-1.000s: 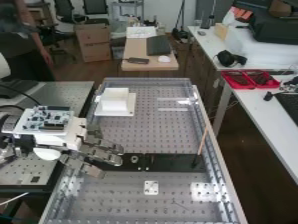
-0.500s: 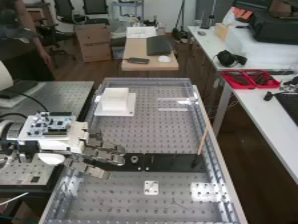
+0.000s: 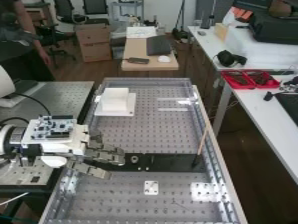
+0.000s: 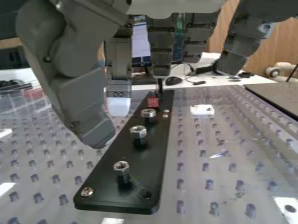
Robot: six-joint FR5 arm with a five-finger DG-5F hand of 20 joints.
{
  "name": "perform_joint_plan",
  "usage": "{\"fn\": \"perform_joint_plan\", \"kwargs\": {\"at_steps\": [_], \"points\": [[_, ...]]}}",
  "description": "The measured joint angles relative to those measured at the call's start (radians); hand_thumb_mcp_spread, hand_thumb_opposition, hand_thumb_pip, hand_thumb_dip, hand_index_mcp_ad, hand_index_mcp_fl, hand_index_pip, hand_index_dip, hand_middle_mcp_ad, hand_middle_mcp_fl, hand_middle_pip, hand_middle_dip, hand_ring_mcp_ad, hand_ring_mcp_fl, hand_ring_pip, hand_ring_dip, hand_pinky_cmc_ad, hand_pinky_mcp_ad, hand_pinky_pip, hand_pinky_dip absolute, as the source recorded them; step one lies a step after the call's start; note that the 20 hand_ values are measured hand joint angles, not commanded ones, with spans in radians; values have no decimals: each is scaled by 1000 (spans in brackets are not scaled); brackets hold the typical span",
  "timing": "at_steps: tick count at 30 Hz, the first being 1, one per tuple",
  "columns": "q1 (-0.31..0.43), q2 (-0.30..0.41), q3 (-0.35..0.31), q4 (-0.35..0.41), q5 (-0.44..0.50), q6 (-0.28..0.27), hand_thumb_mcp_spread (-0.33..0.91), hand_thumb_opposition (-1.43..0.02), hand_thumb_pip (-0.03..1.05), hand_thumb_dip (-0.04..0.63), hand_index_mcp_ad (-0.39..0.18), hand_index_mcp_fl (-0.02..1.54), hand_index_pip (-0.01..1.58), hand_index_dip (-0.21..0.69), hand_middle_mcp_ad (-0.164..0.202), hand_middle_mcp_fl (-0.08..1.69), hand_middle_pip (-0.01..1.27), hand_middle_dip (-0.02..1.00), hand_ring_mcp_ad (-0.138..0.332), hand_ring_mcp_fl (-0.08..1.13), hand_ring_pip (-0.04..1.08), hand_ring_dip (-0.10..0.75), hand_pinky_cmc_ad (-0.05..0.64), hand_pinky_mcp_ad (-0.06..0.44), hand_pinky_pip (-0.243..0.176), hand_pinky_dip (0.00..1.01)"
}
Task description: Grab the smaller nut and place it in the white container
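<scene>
Dark grey on the hand [image 3: 105,155], stretched from nine o'clock over the near-left stretch of the black bar [image 3: 169,163] in the high view. Open, with fingers spread apart and only gently bent, and nothing in hold. In the wrist view, hanging loosely on the hand [image 4: 81,100], well parted from one another and clear of the metal parts. Nearest to that camera, standing on the bar, the smaller nut [image 4: 121,166]; next along the row, the larger nut [image 4: 138,132]; beyond that, the bearing [image 4: 148,114]. In the high view, out past the fingertips at three o'clock, that same bearing on the black surface. White for the container [image 3: 116,98], set on the perforated bench [image 3: 133,134] at twelve o'clock from the hand. At six o'clock from the bar's middle, a small white plate [image 3: 151,188]; at three o'clock, a thin stick [image 3: 203,141], leaning slightly. Between two and three o'clock from the container, on a white table [image 3: 256,107], red trays [image 3: 234,79].
</scene>
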Motion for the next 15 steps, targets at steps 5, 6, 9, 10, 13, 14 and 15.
{"fn": "perform_joint_plan", "kwargs": {"at_steps": [5, 6, 9, 10, 13, 14, 15], "points": [[-3, -5, -4, 4, -7, -21, 480, -894, 634, 286, -152, 19, 1510, 302, 93, 122, 136, 204, 136, 0, 98, 73, 354, 276, -58, 194], [-3, -7, -6, 7, -7, -27, 480, -894, 634, 286, -152, 19, 1510, 302, 93, 122, 138, 204, 136, 0, 98, 73, 354, 276, -61, 192], [-2, -12, -10, 13, -8, -33, 480, -894, 634, 286, -152, 19, 1510, 302, 93, 122, 138, 204, 136, -2, 94, 73, 354, 278, -61, 190], [-2, -13, -10, 15, -8, -33, 480, -894, 634, 286, -152, 19, 1510, 302, 93, 122, 138, 204, 136, 0, 94, 73, 354, 278, -58, 190], [-1, -19, -13, 23, -12, -38, 480, -894, 634, 286, -152, 23, 1513, 302, 93, 126, 138, 204, 136, 0, 98, 73, 354, 276, -44, 195], [-1, -22, -14, 26, -14, -42, 480, -894, 634, 286, -152, 23, 1513, 302, 93, 122, 138, 204, 136, 0, 98, 73, 354, 276, -45, 195], [-1, -24, -15, 29, -14, -43, 480, -894, 634, 286, -152, 23, 1513, 302, 93, 126, 138, 204, 136, 0, 98, 73, 354, 276, -45, 195]]}}
